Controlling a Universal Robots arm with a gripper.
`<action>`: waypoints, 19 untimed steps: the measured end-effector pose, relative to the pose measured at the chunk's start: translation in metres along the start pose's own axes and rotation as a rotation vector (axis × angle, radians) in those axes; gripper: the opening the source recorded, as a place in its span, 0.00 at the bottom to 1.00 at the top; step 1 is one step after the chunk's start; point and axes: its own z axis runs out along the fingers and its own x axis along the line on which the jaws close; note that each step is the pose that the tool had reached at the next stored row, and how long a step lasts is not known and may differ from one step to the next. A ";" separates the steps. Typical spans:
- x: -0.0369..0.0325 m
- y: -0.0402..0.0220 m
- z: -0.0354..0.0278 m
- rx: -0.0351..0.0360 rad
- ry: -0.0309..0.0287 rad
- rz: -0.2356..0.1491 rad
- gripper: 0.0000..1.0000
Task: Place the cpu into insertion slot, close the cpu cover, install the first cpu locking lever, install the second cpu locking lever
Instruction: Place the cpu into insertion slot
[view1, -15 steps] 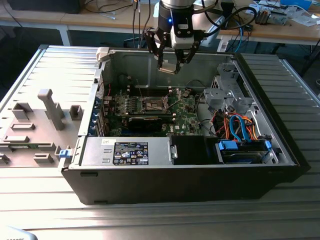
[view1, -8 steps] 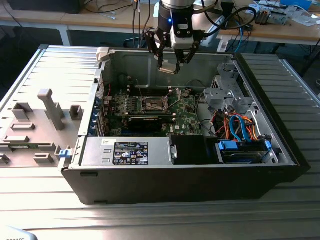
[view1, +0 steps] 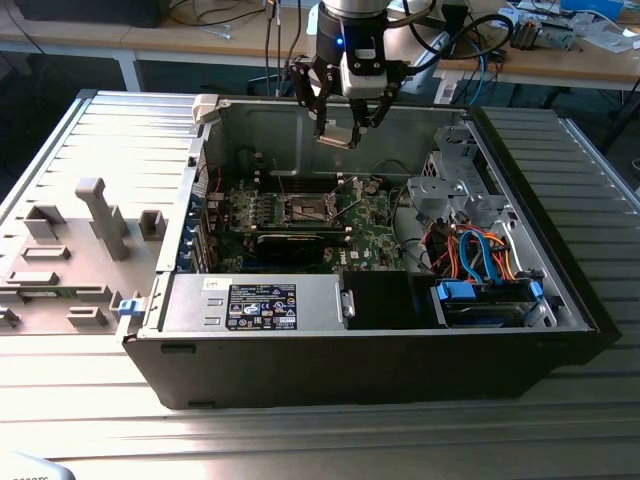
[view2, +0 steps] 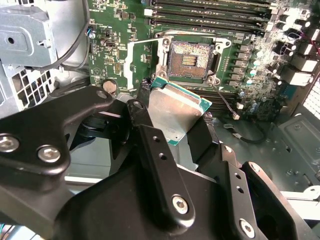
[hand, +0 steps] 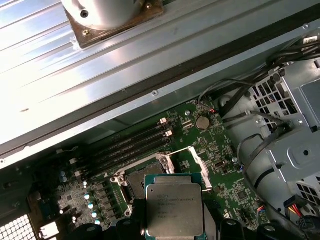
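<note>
Work surface: a ribbed aluminium table (view1: 300, 440), bare metal, showing strong glare along its grooves in the first wrist view. Behind it stands a wooden bench (view1: 200, 45) on white legs (view1: 128, 70), its top strewn with cables (view1: 215, 14). The floor (view1: 60, 80) beneath the bench is dark.

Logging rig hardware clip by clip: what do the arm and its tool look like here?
The arm ends in a silver-grey wrist with a small blue light. The tool is black, built of flat, jointed link bars fastened with silver screws. Dark cables loop beside the wrist.
</note>
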 end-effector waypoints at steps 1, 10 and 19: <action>0.0000 0.0000 0.0000 0.0000 0.0000 0.001 0.55; 0.0000 0.0000 0.0006 -0.0001 -0.0006 0.009 0.55; 0.0000 -0.0001 0.0012 -0.0003 -0.0010 0.016 0.55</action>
